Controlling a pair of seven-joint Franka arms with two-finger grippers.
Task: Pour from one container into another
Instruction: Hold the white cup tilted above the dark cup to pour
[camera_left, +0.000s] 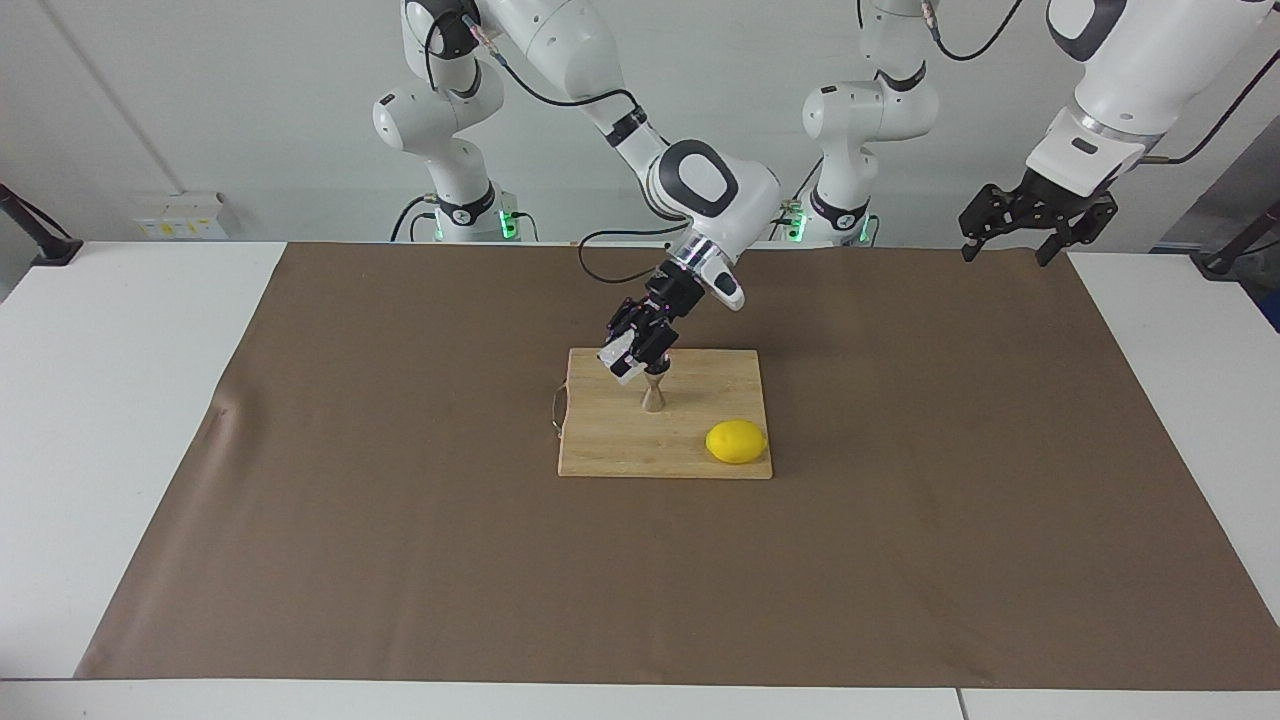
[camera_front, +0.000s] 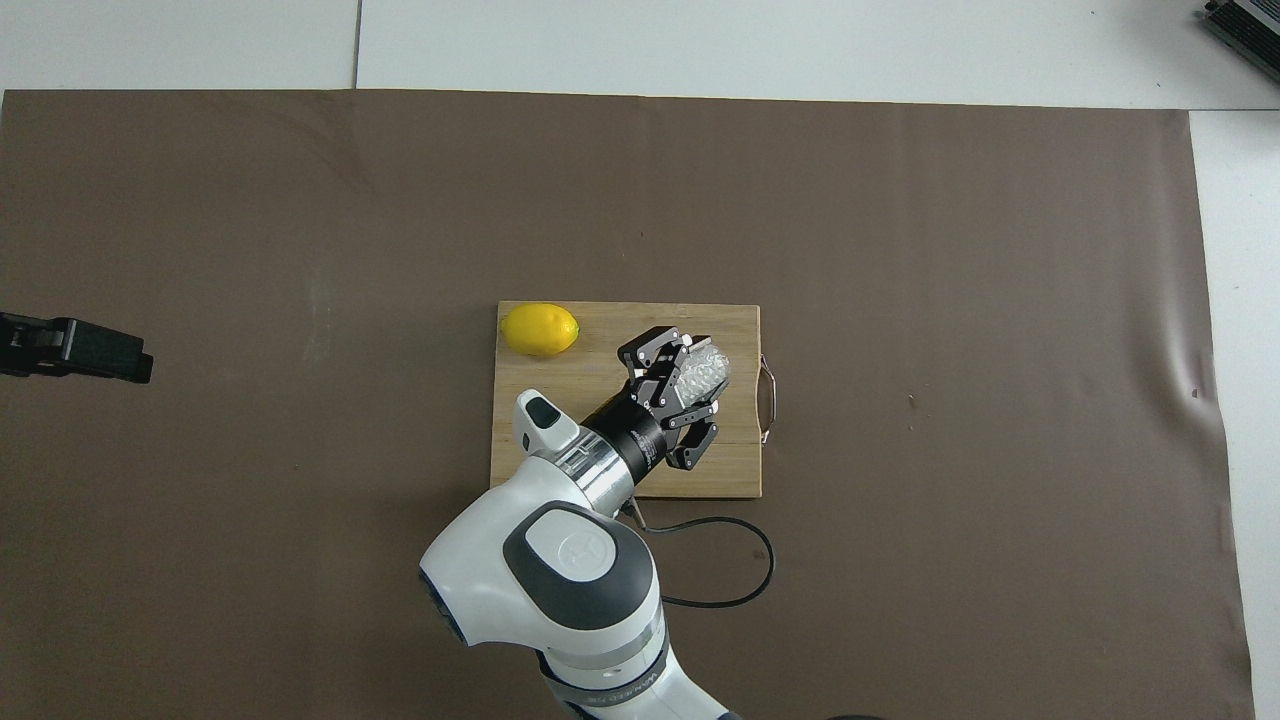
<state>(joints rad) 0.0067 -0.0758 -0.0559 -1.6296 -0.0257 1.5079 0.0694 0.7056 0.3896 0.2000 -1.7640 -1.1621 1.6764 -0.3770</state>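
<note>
Right pincer (camera_left: 632, 358) clamps tilted glass cup (camera_left: 618, 361) over jigger (camera_left: 653, 392) on cutting board (camera_left: 620, 445). Left pincer (camera_left: 1008, 232) waits wide apart, raised over bench edge.

i see a white table (camera_left: 120, 420), brown mat (camera_left: 400, 560) spread over most of it, wooden cutting board (camera_left: 610, 450) lying mid-mat

1. My right gripper (camera_left: 632, 352) hangs over the cutting board (camera_left: 610, 450), the glass cup (camera_left: 618, 361) clamped in it.
2. The jigger (camera_left: 653, 393) stands on the board just beneath it.
3. The lemon (camera_left: 736, 441) lies on the board, toward my left arm's end and farther from me than the jigger.
</note>
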